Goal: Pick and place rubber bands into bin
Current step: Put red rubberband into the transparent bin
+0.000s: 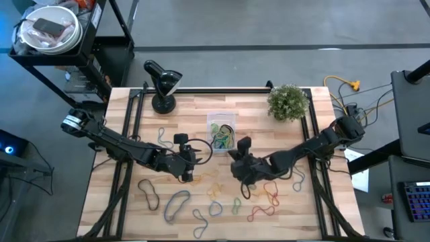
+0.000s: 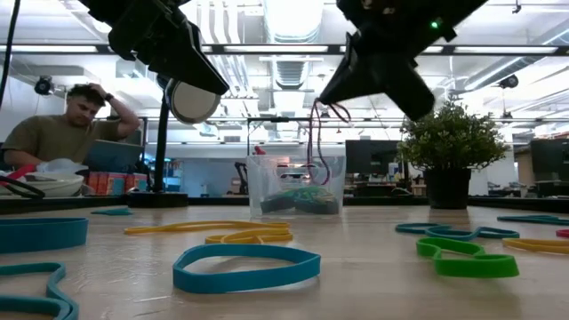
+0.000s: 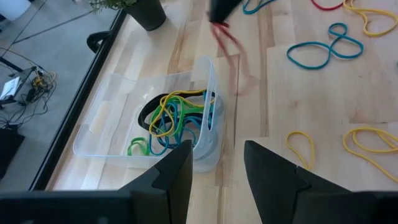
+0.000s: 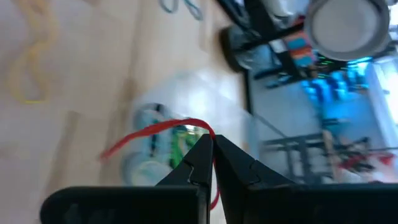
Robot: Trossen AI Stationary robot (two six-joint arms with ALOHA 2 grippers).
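The clear bin [image 1: 222, 132] stands on the table's far middle with green, yellow and blue rubber bands [image 3: 171, 121] lying inside it. My right gripper [image 1: 242, 148] hovers just on the near side of the bin, shut on a red rubber band [image 2: 313, 133]. My left gripper [image 3: 217, 168] is open and empty. It is raised above the table to the left of the bin [image 3: 149, 124], pointing toward it. Several loose bands [image 1: 222, 195] lie flat on the near half of the table, among them blue ones [image 2: 244, 267] and a green one [image 2: 467, 253]. My right gripper pinches the red rubber band's upper stretch [image 4: 198, 127] between its two fingertips [image 4: 202, 152]. The band is lifted clear of the table. It hangs slack below the fingers as a thin loop [image 2: 315, 147], in the low view in front of the bin [image 2: 298, 187].
A potted plant [image 1: 289, 101] stands at the far right and a black desk lamp [image 1: 163, 84] at the far left of the table. Black rails [image 1: 131, 114] run along the table's sides. Behind the table a person [image 2: 62, 133] sits at a desk.
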